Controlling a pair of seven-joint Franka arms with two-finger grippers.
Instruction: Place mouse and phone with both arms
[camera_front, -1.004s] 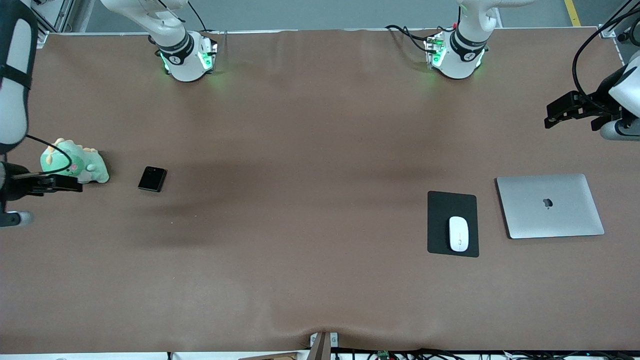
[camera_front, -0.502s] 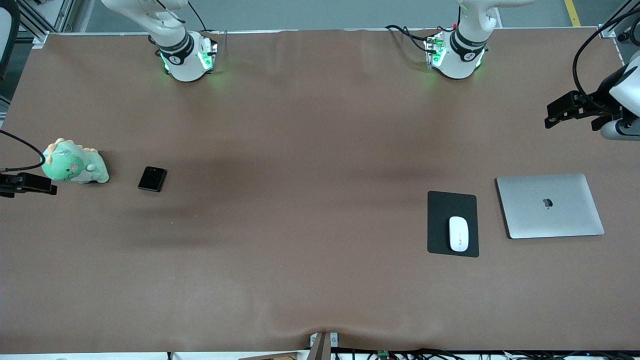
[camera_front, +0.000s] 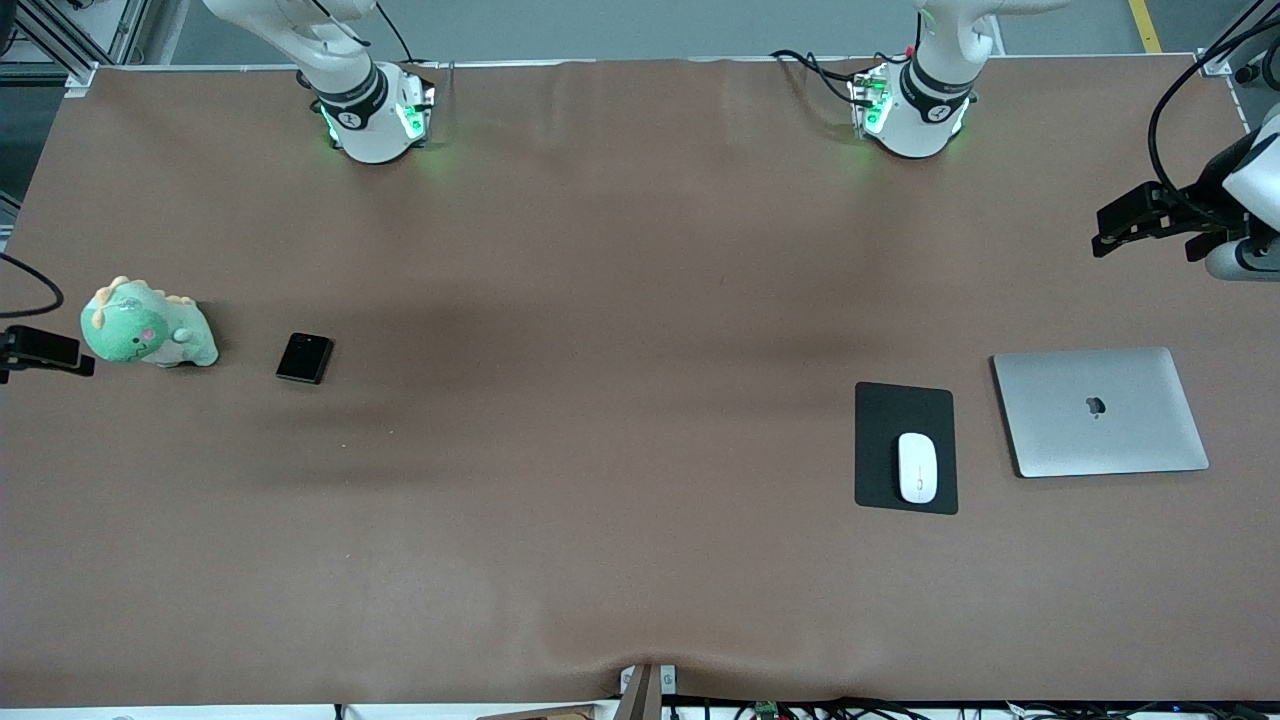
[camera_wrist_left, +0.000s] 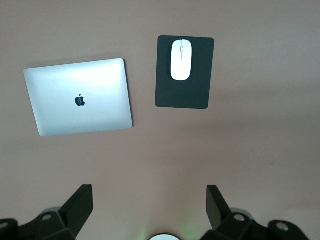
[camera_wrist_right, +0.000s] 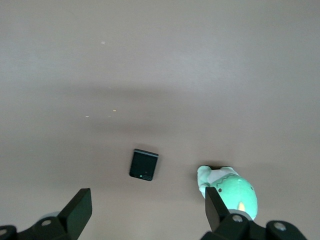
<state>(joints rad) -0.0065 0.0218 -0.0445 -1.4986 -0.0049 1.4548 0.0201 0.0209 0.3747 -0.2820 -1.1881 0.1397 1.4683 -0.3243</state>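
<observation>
The white mouse (camera_front: 917, 468) lies on a black pad (camera_front: 905, 405) toward the left arm's end of the table. It also shows in the left wrist view (camera_wrist_left: 180, 59). The small black phone (camera_front: 304, 358) lies flat toward the right arm's end, and shows in the right wrist view (camera_wrist_right: 144, 164). My left gripper (camera_front: 1145, 235) hangs high over the left arm's end of the table, open and empty (camera_wrist_left: 149, 200). My right gripper (camera_front: 40, 352) is high over the right arm's end, beside the toy, open and empty (camera_wrist_right: 147, 202).
A closed silver laptop (camera_front: 1100, 412) lies beside the pad, toward the left arm's end. A green plush dinosaur (camera_front: 148, 330) sits beside the phone, toward the right arm's end. Both arm bases (camera_front: 375, 115) stand along the table's edge farthest from the front camera.
My right gripper has risen a little beside the plush dinosaur. The left gripper has hardly moved. Mouse and phone lie as before.
</observation>
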